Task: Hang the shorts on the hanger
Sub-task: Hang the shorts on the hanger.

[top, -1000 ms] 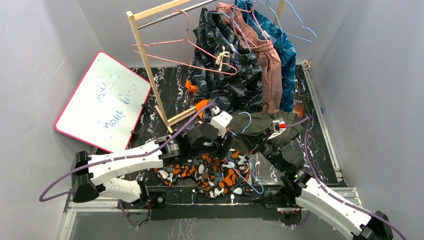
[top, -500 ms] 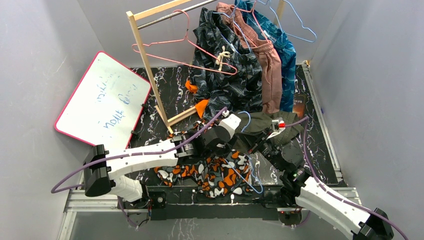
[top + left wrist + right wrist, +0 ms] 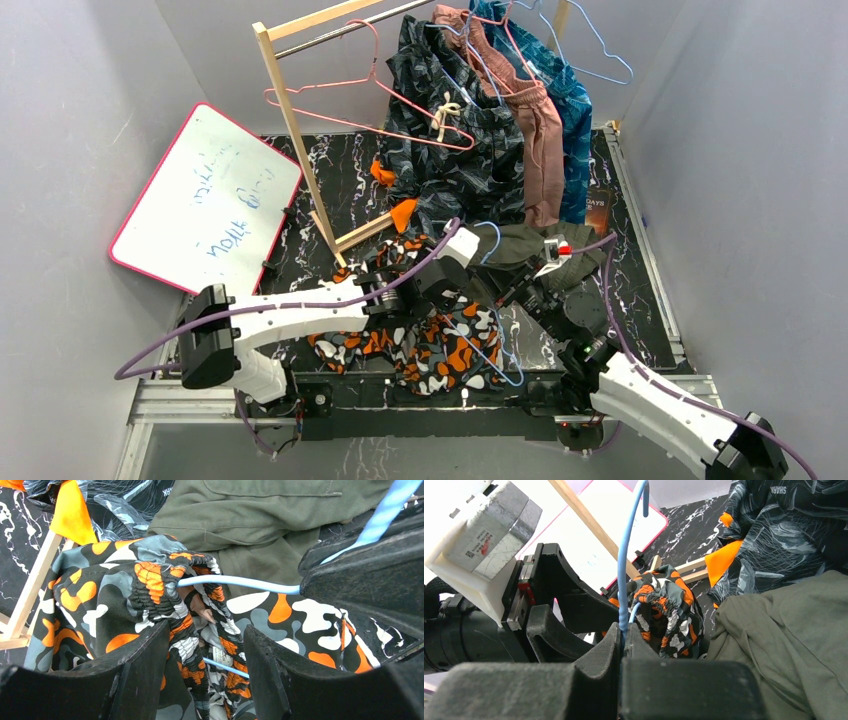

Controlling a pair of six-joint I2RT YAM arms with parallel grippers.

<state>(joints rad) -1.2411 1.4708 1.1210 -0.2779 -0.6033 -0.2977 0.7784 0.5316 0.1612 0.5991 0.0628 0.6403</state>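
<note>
The camouflage shorts (image 3: 440, 345) lie crumpled at the table's near edge, waistband bunched up (image 3: 125, 590). One arm of the light-blue wire hanger (image 3: 240, 582) runs into the waistband opening, and its hook (image 3: 490, 235) stands up. My right gripper (image 3: 624, 635) is shut on the hanger (image 3: 624, 555) at its neck. My left gripper (image 3: 205, 675) hangs over the shorts with its jaws apart. A strip of waistband lies between them, touching neither finger. In the top view the left gripper (image 3: 447, 283) sits just left of the right gripper (image 3: 508, 290).
Plain olive shorts (image 3: 530, 245) lie just behind the camouflage ones. A wooden rack (image 3: 295, 130) at the back carries navy patterned shorts (image 3: 455, 130), other garments and pink hangers (image 3: 340, 95). A whiteboard (image 3: 210, 205) leans at the left.
My left arm has lowered its gripper over the bunched waistband next to the hanger. The right arm and the hanger have stayed put.
</note>
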